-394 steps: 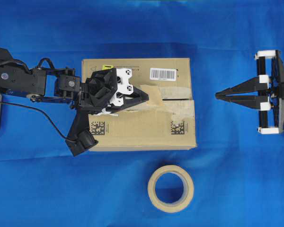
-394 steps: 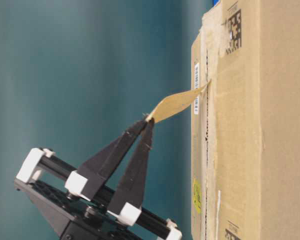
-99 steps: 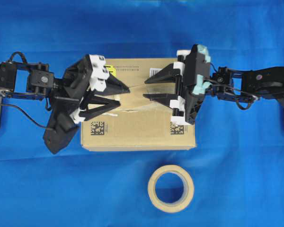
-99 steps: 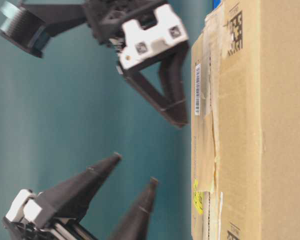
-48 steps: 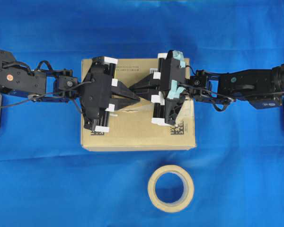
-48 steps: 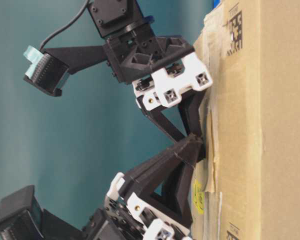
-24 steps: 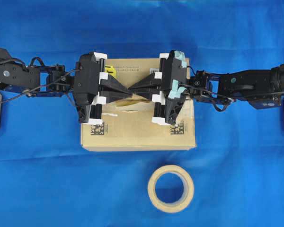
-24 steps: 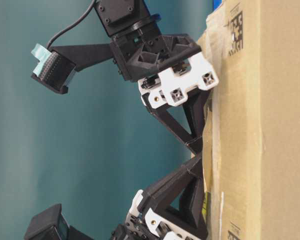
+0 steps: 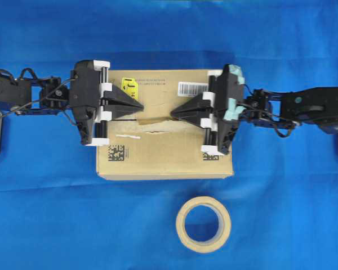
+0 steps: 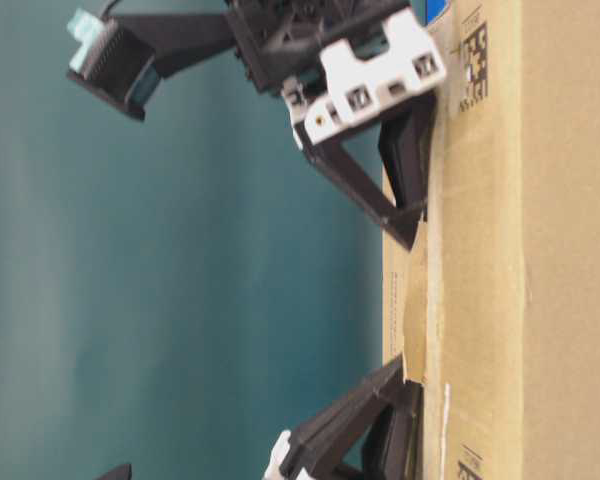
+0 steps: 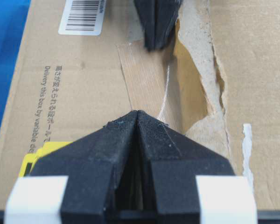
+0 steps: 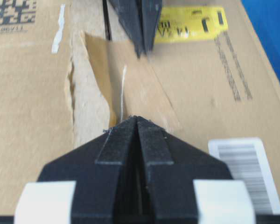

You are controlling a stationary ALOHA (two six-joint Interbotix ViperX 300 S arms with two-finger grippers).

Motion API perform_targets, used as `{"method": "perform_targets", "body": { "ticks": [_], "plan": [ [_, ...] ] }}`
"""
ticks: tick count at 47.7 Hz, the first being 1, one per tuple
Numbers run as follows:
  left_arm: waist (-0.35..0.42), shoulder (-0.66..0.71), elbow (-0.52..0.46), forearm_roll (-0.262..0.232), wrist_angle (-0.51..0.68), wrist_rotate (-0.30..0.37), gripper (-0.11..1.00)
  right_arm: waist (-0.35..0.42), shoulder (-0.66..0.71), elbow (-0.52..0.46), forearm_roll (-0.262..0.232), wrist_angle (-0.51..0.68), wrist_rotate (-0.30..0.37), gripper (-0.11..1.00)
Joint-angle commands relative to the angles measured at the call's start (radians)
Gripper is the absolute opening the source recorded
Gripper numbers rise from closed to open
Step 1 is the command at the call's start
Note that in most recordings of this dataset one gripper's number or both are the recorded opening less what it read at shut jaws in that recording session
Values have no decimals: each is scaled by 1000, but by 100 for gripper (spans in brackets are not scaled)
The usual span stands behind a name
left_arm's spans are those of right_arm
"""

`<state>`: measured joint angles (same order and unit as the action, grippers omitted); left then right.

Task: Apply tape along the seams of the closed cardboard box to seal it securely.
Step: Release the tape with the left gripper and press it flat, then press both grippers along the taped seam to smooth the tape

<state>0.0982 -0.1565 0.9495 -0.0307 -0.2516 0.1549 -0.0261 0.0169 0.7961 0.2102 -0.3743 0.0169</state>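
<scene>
Cardboard box [image 9: 163, 154] on a blue cloth [image 9: 45, 225], seen from above. The tape [image 9: 156, 115], a tan glossy piece, lies on the box top over the seams [image 9: 158, 130], between the yellow sticker [image 9: 129, 85] and the barcode label [image 9: 192, 88]. Left gripper [image 9: 141, 106] and right gripper [image 9: 173, 114] each rest a tip at opposite ends of the tape, fingers pressed together, gripping nothing. A tape roll [image 9: 203, 224] lies on the cloth near the box's front edge.

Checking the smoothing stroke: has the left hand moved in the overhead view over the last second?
Yes. The left hand, shut, has slid left along the cardboard box, from near its middle back toward the yellow sticker, away from the right hand.
</scene>
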Motion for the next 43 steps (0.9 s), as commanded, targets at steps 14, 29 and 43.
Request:
{"method": "perform_targets", "body": {
  "ticks": [14,29,43],
  "plan": [
    [0,-124,-14,2,-92,31,0,-6,-109,18,2,-29,-20,-1],
    [-25,17,-115,3,-135,61,0,-35,-28,-86,-8,-58,-38,-1],
    [-77,112,-184,3,-137,69,0,-35,71,-164,-9,-44,-38,-1]
  ]
}}
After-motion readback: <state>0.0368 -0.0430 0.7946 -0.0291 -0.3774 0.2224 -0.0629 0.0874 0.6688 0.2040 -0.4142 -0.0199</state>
